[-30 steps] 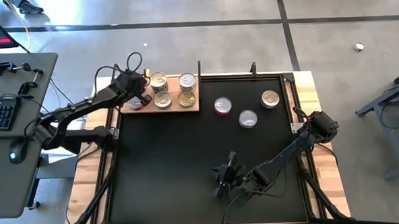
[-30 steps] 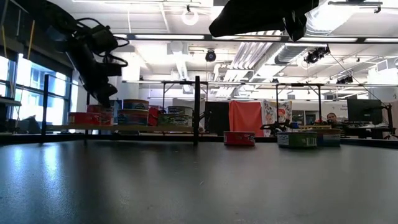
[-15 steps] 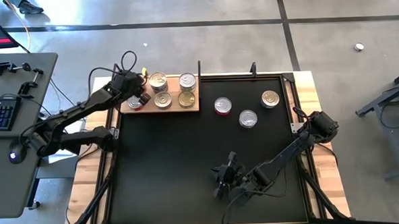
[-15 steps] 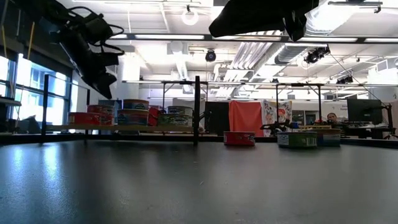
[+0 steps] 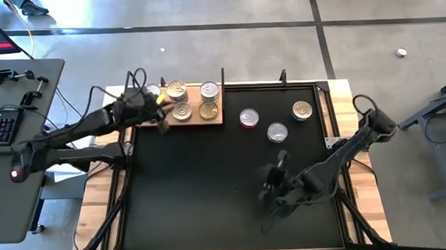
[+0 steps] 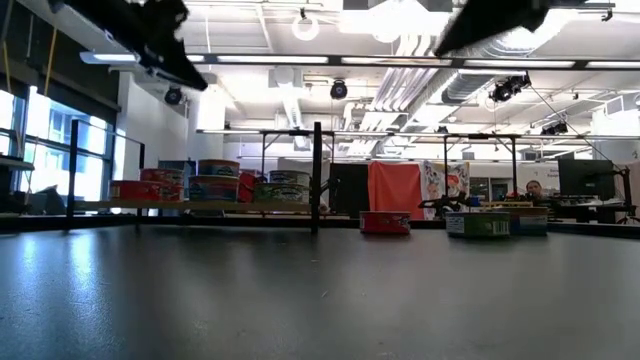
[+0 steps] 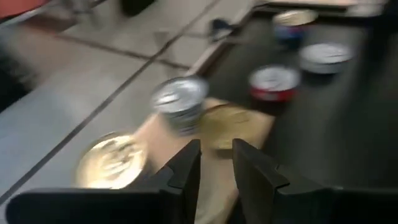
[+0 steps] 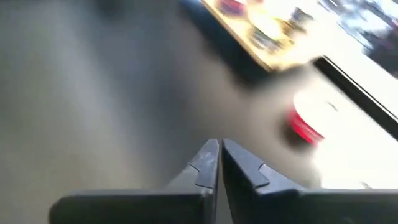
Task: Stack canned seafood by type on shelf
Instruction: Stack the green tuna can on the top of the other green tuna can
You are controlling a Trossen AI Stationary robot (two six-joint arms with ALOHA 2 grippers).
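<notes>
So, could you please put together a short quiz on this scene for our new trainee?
1. How many cans lie on the black mat, off the shelf?
2. True or false: the right pincer grips a can.
3. The left pincer is: A, over the shelf's left end; B, over the mat's middle; C, beside the loose cans.
Key: 1, three. 2, false: it is shut and empty above the mat. 3, A.
</notes>
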